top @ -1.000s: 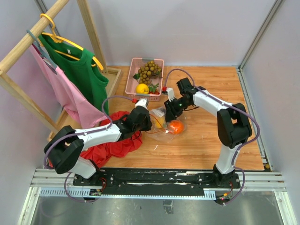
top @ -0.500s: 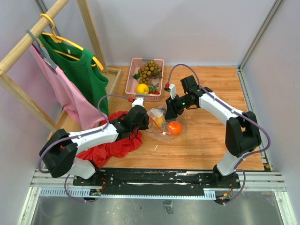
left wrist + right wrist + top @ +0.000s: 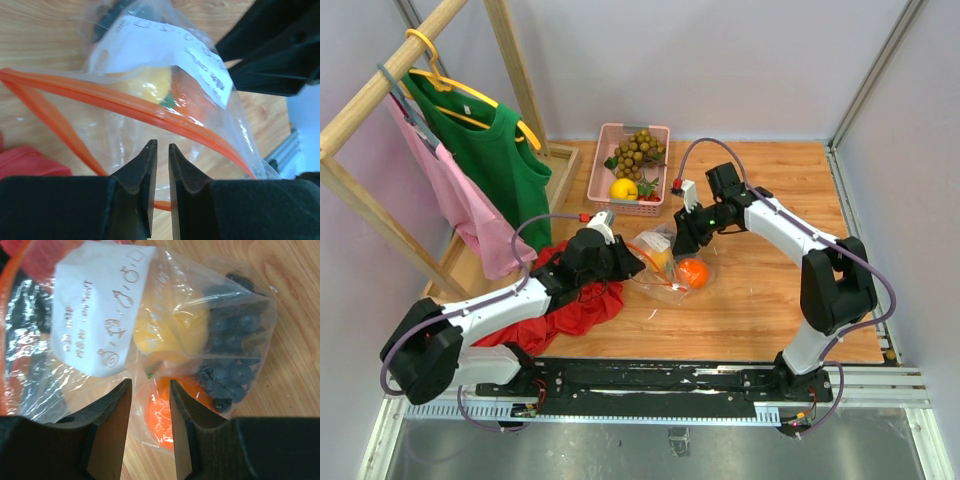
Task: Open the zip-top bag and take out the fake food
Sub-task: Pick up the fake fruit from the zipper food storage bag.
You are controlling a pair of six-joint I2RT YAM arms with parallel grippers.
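Left jaws pulled back, slightly open by crinkly zip-top bag, right jaws open at it, orange mouth parted

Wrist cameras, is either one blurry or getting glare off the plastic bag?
Left wrist: fingers sharp, the bag and its white label behind them soft. Right wrist: top left corner blurred, white glare streaks on the crinkled plastic, dark fruit fairly crisp. Top view: even light, no glare.
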